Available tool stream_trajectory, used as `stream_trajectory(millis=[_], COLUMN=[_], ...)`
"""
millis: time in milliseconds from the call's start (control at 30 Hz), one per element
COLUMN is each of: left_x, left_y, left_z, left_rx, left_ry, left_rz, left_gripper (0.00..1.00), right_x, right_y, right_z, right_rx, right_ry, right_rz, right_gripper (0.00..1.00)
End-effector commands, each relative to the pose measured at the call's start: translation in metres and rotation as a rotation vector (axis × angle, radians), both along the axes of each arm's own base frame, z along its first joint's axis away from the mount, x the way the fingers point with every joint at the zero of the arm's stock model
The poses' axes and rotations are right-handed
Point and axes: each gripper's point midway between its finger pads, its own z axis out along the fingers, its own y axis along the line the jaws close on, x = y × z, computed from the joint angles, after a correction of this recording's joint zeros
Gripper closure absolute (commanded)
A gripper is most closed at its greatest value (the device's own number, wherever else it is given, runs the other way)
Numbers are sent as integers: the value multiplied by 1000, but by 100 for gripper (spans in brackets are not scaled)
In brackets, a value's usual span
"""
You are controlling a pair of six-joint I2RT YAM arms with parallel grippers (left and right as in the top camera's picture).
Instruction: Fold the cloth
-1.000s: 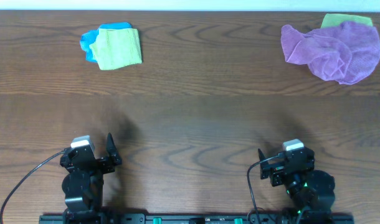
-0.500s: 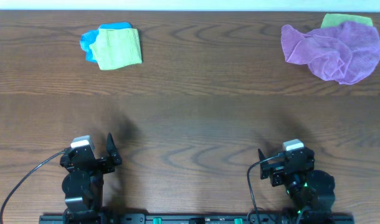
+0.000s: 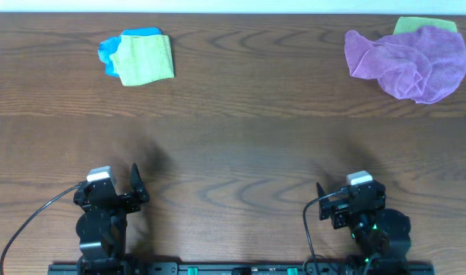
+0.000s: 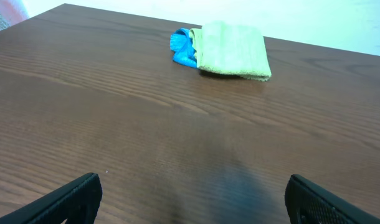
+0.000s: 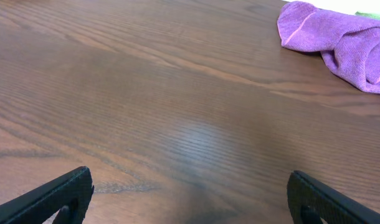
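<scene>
My main worry is pinching the wrong layer. The cloth [image 3: 407,61] lies crumpled at the far right corner of the table [image 3: 233,145], partly over a green cloth [image 3: 424,24], so a deep grab could drag both along. From this far I cannot tell whether the purple heap is one cloth or two. Its bunched folds may also hide the corners. The left gripper [image 4: 193,199] and right gripper [image 5: 190,193] stand spread wide, holding nothing. The cloth is well apart from both, nearer the right one.
</scene>
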Motion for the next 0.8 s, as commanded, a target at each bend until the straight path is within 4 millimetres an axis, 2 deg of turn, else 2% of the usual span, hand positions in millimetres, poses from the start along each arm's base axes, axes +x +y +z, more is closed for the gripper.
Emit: stream_trajectory(millis=[0, 433, 767], left_x=[-1, -1, -1], left_y=[2, 2, 2], left_z=[-10, -10, -10], left_rx=[17, 17, 17], left_ry=[24, 24, 24], left_rz=[8, 8, 8], left_gripper=[5, 5, 5], right_x=[0, 0, 11], right_y=[-1, 0, 0], right_z=[-5, -3, 20], right_rx=[-1, 0, 2], right_ry=[6, -1, -107], right_rz=[-2, -2, -2], right_gripper=[1, 1, 1])
